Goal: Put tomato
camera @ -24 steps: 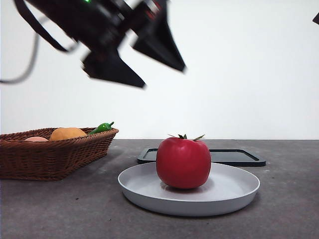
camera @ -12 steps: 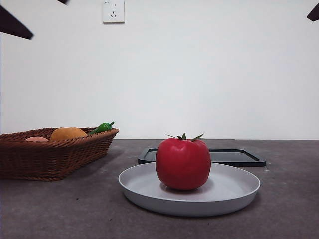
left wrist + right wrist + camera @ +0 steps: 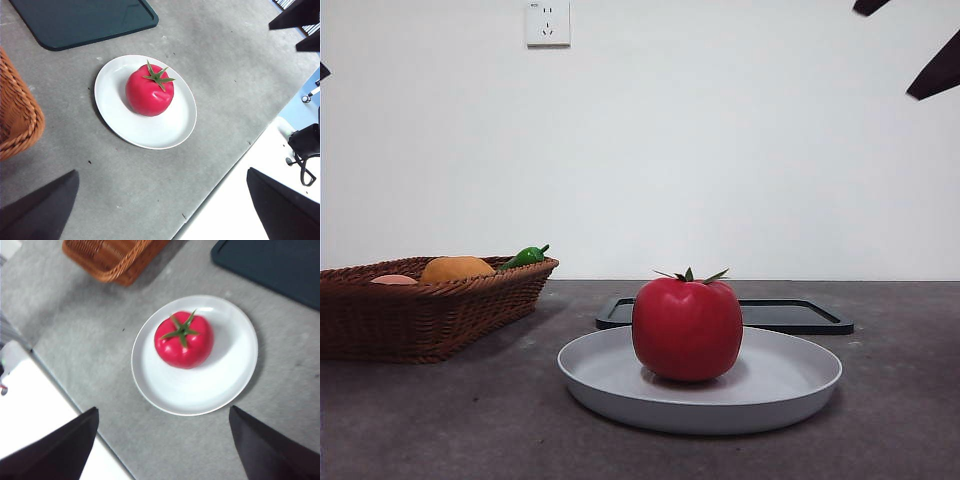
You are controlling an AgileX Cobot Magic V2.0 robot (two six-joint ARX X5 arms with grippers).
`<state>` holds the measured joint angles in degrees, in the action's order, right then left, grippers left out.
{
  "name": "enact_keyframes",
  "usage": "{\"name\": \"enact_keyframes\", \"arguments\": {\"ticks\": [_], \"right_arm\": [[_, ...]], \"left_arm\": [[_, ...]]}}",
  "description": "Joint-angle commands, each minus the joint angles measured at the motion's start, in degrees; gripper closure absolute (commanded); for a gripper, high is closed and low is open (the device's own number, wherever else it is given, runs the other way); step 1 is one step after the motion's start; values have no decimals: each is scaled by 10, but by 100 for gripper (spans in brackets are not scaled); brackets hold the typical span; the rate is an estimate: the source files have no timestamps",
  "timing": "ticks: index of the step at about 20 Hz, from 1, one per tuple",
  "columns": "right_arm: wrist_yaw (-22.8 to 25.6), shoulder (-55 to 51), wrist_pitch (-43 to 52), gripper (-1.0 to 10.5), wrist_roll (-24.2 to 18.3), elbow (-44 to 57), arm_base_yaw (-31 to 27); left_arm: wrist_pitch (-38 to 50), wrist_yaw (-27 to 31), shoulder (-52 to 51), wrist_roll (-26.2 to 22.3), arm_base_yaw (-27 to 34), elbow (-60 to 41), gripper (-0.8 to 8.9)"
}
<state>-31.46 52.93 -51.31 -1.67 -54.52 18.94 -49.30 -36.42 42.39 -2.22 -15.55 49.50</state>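
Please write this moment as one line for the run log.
tomato: upright on white plate | left gripper: jaws open, empty, high above | right gripper: jaws open, empty, high above | basket: beside plate

bright even light, slightly blurred right wrist view

We see a robot test room, plain white wall with one socket, bare grey table, white plate, basket of pretend food, dark tray.
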Motion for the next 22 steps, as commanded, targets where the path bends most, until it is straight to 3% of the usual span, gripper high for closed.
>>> {"name": "enact_keyframes", "arguments": {"ticks": [1,5,10,22], "right_arm": [[-1,23,22,526,2,-11,20],[3,73,103,496,13,-11,64],[81,159,197,458,12,-11,113],[158,358,328,449,12,-11,173]], "left_arm": [[8,-5,3,-8,-2,9,255],[9,-5,3,-8,-2,9,255],[9,-5,3,-7,-2,9,255],[9,-5,3,-7,-2,9,255]]}}
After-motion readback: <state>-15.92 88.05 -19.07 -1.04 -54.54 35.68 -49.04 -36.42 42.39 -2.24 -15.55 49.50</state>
